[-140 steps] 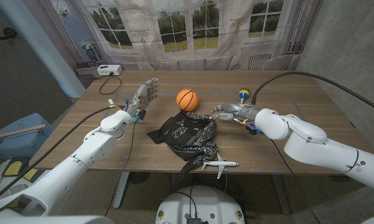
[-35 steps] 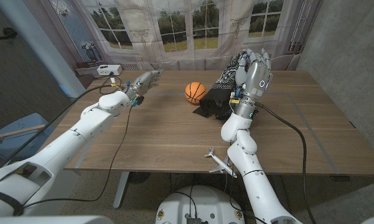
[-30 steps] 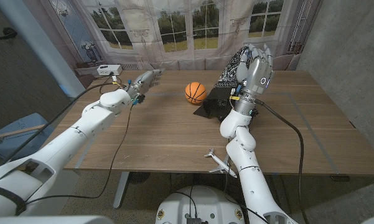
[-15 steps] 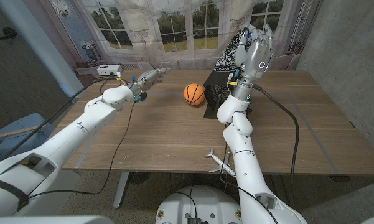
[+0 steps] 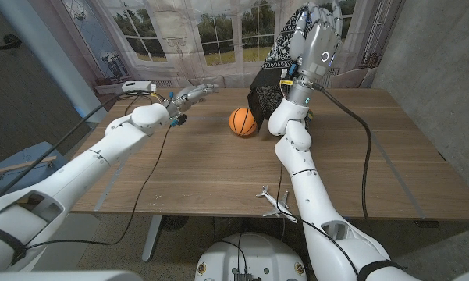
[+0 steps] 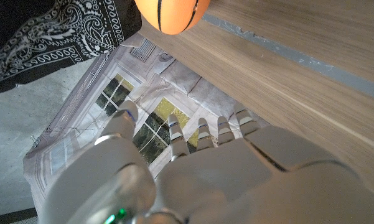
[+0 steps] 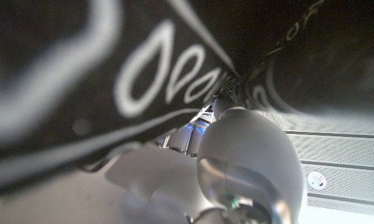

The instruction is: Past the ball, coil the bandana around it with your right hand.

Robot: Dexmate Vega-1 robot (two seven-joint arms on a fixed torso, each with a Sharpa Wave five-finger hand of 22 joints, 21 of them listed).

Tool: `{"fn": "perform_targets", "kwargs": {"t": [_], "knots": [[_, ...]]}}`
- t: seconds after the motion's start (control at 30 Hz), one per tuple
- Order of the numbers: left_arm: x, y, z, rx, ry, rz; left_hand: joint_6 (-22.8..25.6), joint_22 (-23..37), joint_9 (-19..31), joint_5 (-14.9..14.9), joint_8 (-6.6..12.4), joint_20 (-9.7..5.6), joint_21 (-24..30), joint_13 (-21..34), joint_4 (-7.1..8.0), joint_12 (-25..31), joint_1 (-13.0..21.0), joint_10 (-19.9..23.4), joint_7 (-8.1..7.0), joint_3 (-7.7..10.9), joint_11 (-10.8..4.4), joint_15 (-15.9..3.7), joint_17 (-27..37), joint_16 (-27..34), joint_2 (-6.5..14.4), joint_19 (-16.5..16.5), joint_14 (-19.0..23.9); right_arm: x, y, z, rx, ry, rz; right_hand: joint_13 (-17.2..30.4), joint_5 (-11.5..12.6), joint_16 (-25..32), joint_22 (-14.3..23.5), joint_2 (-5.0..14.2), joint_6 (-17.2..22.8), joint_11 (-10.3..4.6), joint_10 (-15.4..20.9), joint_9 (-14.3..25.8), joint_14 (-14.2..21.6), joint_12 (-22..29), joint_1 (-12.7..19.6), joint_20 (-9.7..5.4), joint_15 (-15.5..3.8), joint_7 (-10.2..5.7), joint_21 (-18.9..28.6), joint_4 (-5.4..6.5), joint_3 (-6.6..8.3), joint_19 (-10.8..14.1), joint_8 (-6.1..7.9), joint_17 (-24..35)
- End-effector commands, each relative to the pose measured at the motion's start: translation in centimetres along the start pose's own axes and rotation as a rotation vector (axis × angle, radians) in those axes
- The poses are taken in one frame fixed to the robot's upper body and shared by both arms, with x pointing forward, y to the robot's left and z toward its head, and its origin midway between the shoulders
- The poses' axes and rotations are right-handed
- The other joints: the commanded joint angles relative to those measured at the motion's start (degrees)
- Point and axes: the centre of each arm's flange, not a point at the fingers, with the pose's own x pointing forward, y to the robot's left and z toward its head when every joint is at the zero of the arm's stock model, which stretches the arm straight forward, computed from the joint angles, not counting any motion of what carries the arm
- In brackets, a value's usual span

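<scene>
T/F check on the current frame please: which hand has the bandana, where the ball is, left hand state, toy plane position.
1. The right hand holds the bandana lifted above the table. True.
2. The ball is inside the left hand. False: it sits on the table, apart from that hand.
3. The left hand is open and holds nothing. True.
4. The toy plane lies at the table's far edge by the windows. False: it lies at the near edge.
</scene>
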Motion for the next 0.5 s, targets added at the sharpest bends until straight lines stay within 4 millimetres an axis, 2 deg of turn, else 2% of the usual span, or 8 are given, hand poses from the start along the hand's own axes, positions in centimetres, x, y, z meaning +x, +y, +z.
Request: {"fn": "perform_targets", "kwargs": {"t": [0.03, 0.17, 0.5], "knots": [[0.3, -1.3, 1.7, 0.093, -0.010, -0.073, -1.16, -0.09, 0.34, 1.17, -0.44, 0.06, -0.27, 0.14, 0.19, -0.46, 1.73, -1.24, -0.01, -1.43, 0.34, 0.37, 0.32, -0.30, -3.68, -0.06, -1.14, 3.4, 0.4, 2.7, -0.037, -0.027, -0.021, 0.26, 0.35, -0.18, -0.01, 0.27, 0.19, -0.30, 0.08, 0.03, -0.34, 0.26, 0.18, 0.13, -8.49, -0.59, -0.18, 0.51, 0.03, -0.23, 14.79, 0.47], [0.4, -1.8, 2.0, 0.112, -0.012, -0.089, -2.02, -0.08, 0.39, 2.08, -0.93, 0.06, -0.59, 0.16, 0.39, -0.87, 3.54, -2.53, -0.30, -2.53, 0.48, 0.73, 0.37, -0.39, -6.05, -0.45, -1.94, 3.7, 0.4, 3.0, -0.042, -0.025, -0.021, 0.27, 0.36, -0.20, -0.01, 0.30, 0.14, -0.32, 0.08, -0.09, -0.33, 0.28, 0.21, 0.19, -8.50, -0.57, -0.14, 0.53, -0.04, -0.21, 14.86, 0.72], [0.8, -3.3, 3.8, 0.177, -0.043, -0.157, -2.35, -0.05, 0.46, 3.50, -1.19, 0.05, -1.08, 0.19, 0.59, -1.08, 5.93, -3.65, -1.14, -3.81, 0.75, 1.55, 0.42, -0.49, -8.19, -1.21, -3.12, 5.0, 0.4, 3.7, -0.081, -0.012, -0.040, 0.21, 0.43, -0.51, -0.03, 0.31, 0.34, -0.11, 0.25, -0.35, -0.66, 0.34, 0.34, 0.40, -8.52, -0.41, -0.10, 0.52, -0.13, -0.28, 15.22, 1.24]]}}
